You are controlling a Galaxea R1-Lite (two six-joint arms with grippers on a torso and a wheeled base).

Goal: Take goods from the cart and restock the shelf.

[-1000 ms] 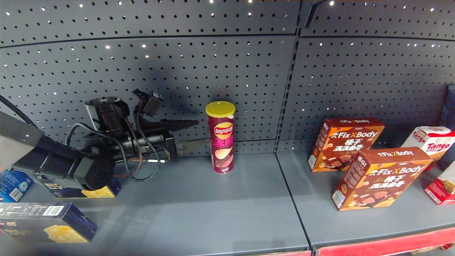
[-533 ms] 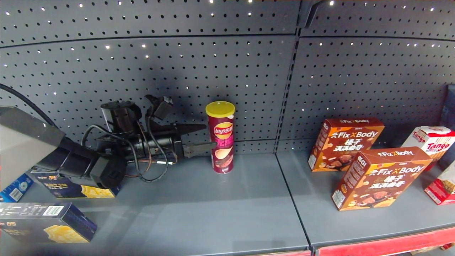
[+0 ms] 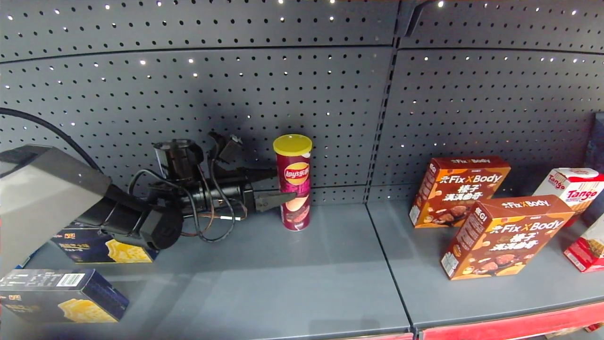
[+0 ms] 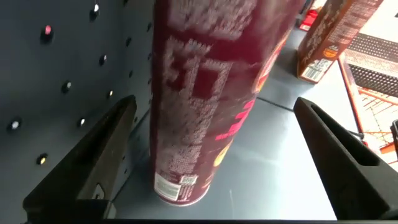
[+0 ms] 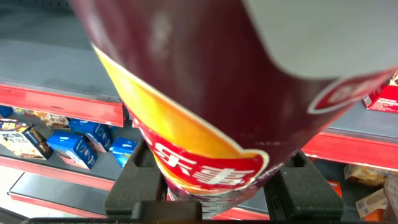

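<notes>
Shelf [image 3: 330, 264]: one can [image 3: 293, 182], two orange boxes [image 3: 460, 191] [image 3: 507, 236].

grey shelf [image 3: 302, 283] — upright chip can [image 3: 293, 189] mid-back, brown boxes [image 3: 505, 236] right, dark boxes [image 3: 66, 295] left.

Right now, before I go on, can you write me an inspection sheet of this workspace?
Surface: grey shelf, partly bare.
Job's things: can upright near the back; second can in the right tool.
Clutter: orange boxes on the right, blue boxes on the left, red-white boxes far right.
Tools: left tool open, fingers either side of the can, gaps visible; right tool shut on the second can.
Cables: black loops at the left wrist.
Surroundings: pegboard behind; lower shelves with goods.
</notes>
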